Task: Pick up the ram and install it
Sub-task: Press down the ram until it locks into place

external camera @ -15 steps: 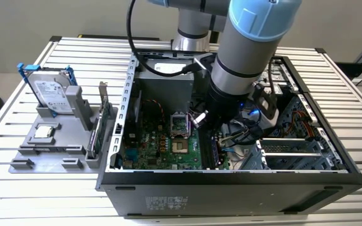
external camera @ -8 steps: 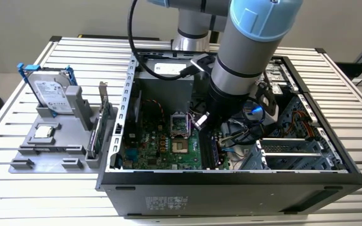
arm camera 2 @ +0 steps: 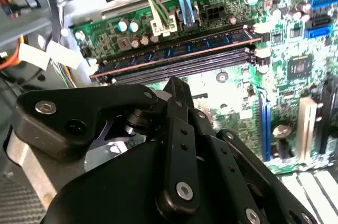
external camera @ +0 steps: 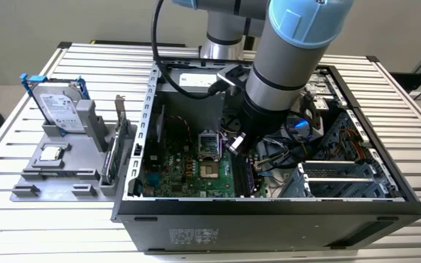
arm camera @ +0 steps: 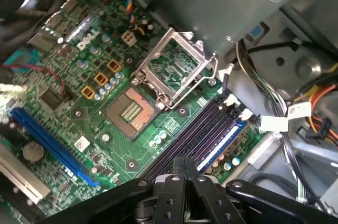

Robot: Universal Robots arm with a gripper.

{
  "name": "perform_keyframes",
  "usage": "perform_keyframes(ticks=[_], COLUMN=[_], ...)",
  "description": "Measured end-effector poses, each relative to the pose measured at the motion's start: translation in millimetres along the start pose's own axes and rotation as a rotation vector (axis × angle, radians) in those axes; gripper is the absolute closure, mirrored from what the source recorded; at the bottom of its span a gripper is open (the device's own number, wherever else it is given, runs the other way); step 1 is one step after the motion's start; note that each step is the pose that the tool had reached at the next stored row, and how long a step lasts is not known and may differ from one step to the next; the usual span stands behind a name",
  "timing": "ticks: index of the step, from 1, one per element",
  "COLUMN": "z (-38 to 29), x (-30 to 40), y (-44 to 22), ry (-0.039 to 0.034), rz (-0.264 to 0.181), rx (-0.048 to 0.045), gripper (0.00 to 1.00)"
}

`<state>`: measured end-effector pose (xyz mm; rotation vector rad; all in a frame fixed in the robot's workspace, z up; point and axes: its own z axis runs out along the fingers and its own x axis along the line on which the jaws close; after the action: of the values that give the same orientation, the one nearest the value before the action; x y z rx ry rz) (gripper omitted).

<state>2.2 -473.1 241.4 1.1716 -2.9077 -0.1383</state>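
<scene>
The ram (arm camera 2: pixel 174 49), a long, thin, dark blue circuit-board stick, stands on edge in the outermost of the black memory slots (arm camera 2: pixel 182 66) on the green motherboard (arm camera: pixel 68 92), on the side away from the square metal processor socket (arm camera: pixel 129 110). A copper-coloured strip shows along its lower edge in the second wrist view, so it is probably not pushed fully home

The black gripper (arm camera 2: pixel 177 84) hangs just beside the slots, its fingers apparently pressed together with nothing between them, not touching the stick

The risks: pressing off-centre or at one end could tilt the stick and bend it or jam its end latches; a push that slips sideways would land on the empty slots or the small capacitors. The bundled white and blue cables (arm camera 2: pixel 158 2) plugged in just beyond the ram could snag the gripper inside the dark grey computer case (external camera: pixel 269 205) on the slatted metal worktop (external camera: pixel 50 230)
</scene>
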Motion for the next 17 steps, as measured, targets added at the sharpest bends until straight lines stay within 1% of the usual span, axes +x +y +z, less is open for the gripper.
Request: perform_keyframes(ticks=[2,5,6,14,17], z=[0.1,0.1,0.1,0.2,0.2], x=[0.0,-0.7,-0.7,-0.7,-1.6], y=[0.0,-0.7,-0.7,-0.7,-1.5], ry=[0.0028,0.0045,0.0054,0.0162,0.0178], rz=[-0.036,-0.050,-0.061,-0.202,-0.230], rx=[-0.0012,-0.0011,-0.0015,-0.0055,-0.0069], gripper=[1.00,1.00,1.00,1.00,1.00])
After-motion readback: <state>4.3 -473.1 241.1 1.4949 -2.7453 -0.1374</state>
